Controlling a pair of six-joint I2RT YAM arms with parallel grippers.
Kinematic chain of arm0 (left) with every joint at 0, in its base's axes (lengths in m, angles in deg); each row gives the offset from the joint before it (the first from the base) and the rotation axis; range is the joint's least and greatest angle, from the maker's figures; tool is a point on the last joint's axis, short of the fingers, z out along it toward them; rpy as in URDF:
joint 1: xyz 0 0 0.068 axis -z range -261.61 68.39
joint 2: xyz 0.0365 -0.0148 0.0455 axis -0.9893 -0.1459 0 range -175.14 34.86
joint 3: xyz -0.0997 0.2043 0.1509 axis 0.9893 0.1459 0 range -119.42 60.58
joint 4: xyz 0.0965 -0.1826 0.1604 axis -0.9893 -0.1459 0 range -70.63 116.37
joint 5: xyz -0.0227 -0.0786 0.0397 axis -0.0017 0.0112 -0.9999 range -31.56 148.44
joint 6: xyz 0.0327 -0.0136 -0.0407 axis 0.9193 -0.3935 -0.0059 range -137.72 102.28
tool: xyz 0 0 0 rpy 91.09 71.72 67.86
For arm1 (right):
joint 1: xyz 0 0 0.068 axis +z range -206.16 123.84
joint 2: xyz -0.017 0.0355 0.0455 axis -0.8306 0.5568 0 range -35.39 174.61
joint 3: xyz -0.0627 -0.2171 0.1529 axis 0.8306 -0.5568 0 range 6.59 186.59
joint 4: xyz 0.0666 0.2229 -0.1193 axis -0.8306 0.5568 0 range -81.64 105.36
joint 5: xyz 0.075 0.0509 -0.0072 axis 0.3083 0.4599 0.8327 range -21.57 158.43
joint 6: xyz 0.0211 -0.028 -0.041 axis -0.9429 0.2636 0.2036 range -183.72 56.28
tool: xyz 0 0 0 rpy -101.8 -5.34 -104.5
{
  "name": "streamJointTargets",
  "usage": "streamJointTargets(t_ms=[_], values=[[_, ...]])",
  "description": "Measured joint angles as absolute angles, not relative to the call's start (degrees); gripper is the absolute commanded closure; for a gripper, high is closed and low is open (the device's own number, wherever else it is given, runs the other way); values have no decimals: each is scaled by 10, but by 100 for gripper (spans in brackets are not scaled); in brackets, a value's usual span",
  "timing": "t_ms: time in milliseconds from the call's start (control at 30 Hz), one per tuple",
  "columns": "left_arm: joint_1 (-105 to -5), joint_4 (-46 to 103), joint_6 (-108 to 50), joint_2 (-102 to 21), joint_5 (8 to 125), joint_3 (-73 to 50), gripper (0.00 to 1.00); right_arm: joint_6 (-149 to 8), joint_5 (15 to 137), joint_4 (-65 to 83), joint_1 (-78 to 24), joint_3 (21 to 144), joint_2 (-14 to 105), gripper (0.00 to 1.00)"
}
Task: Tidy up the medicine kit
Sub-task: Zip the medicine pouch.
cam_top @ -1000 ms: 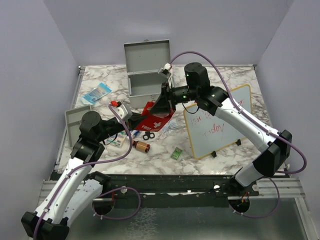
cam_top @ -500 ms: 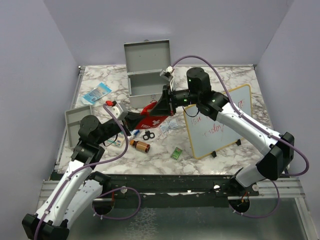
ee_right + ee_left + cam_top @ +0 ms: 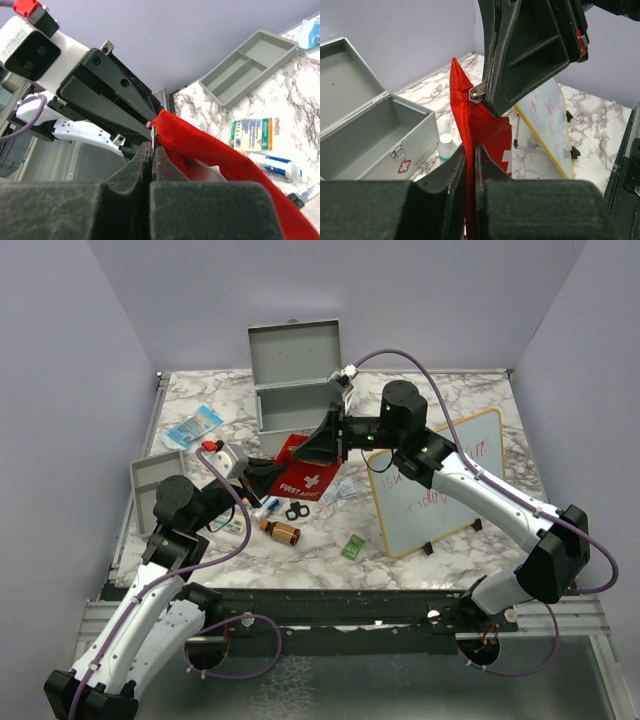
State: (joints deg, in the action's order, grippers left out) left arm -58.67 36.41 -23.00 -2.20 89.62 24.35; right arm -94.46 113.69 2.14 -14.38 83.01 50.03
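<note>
Clutter lies across the white marbled table (image 3: 310,562). At the left edge of the top view sits a shallow grey divided tray (image 3: 148,480), with pale blue sachets (image 3: 193,425) above it. Right of the tray, the left gripper (image 3: 470,156) is pressed together on the lower part of a red fabric first-aid pouch (image 3: 305,478), which stands upright between both grippers. Below the pouch in the top view lie a pair of black-handled scissors (image 3: 296,511), an amber pill bottle (image 3: 283,532) and, further right, a small green box (image 3: 352,547). The medicine kit (image 3: 293,405), a grey metal rectangular box, stands at upper centre just behind the pouch, its lid raised upright. The right gripper (image 3: 151,150) pinches the pouch's silver zipper pull (image 3: 477,92) at the top corner. At the right, a wood-framed whiteboard (image 3: 435,485) with red writing stands propped on the table.
</note>
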Motion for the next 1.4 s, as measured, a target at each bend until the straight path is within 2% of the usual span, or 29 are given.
streamJointTargets(t_ms=[133,433,533,733,1000,1233,1400], values=[[-587,376,-235,-14,889,258,79,-955,1132,2,-144,830,504,99],[-587,346,-251,-16,873,260,49,-923,1114,10,-144,830,524,99],[-587,319,-257,-16,863,245,45,-902,1103,21,-144,831,524,99],[-587,240,-299,-22,811,180,44,-862,1087,45,-144,831,524,99],[-587,147,-386,-85,773,63,50,-825,1081,74,-144,834,524,100],[-587,77,-377,-167,758,-34,50,-803,1085,98,-144,842,524,99],[-587,67,-347,-208,792,-58,49,-793,1093,114,-144,842,524,99]])
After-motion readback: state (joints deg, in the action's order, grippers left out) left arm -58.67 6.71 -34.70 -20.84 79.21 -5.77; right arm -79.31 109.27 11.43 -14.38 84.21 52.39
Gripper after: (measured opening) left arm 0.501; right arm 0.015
